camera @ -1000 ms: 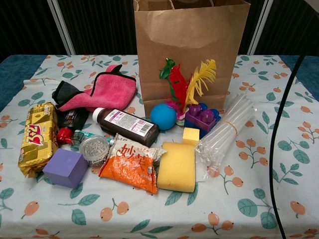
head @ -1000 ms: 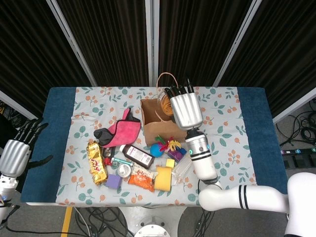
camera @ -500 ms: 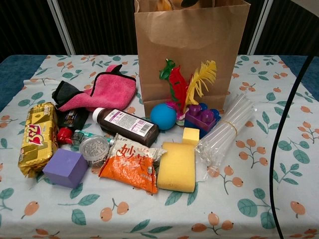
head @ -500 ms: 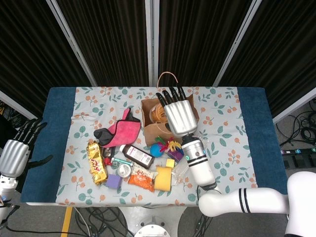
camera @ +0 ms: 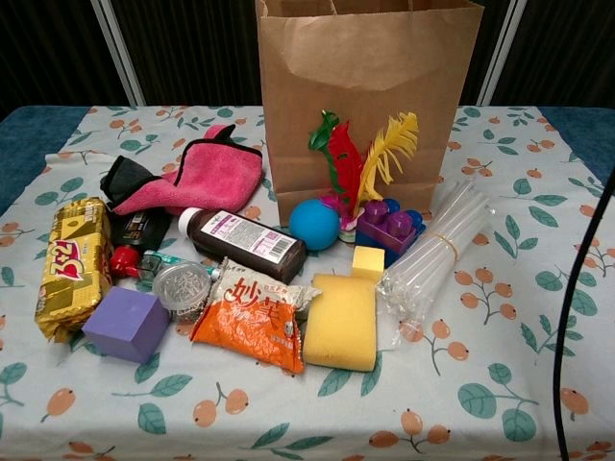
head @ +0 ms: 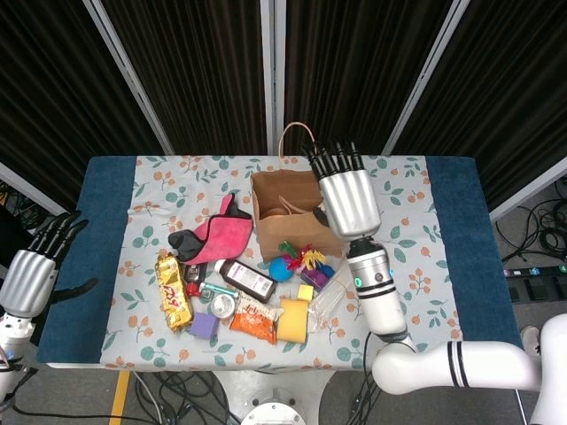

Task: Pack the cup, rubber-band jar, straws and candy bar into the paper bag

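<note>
The brown paper bag point(head: 279, 232) point(camera: 370, 106) stands upright and open at the table's middle back. A rounded brownish thing point(head: 285, 211) lies inside it; I cannot tell what it is. My right hand point(head: 348, 199) hovers at the bag's right rim with its fingers stretched out and away from me, holding nothing. The bundle of clear straws point(head: 326, 297) point(camera: 432, 254) lies right of the bag's front. At the left lies the gold-wrapped candy bar point(head: 173, 290) point(camera: 69, 264). My left hand point(head: 31, 274) hangs off the table's left edge, fingers apart and empty.
Left of the bag lies a pink cloth; in front of the bag lie a brown bottle point(camera: 245, 240), a blue ball point(camera: 314, 226), a yellow sponge point(camera: 341, 322), an orange snack packet point(camera: 255, 312), a purple cube point(camera: 125, 322), a small round lidded jar point(camera: 183, 286) and a feather toy point(camera: 360, 158).
Half a second ago my right hand was over the bag's mouth with an orange thing at the opening. It has since risen a little, empty. The left hand stayed put.
</note>
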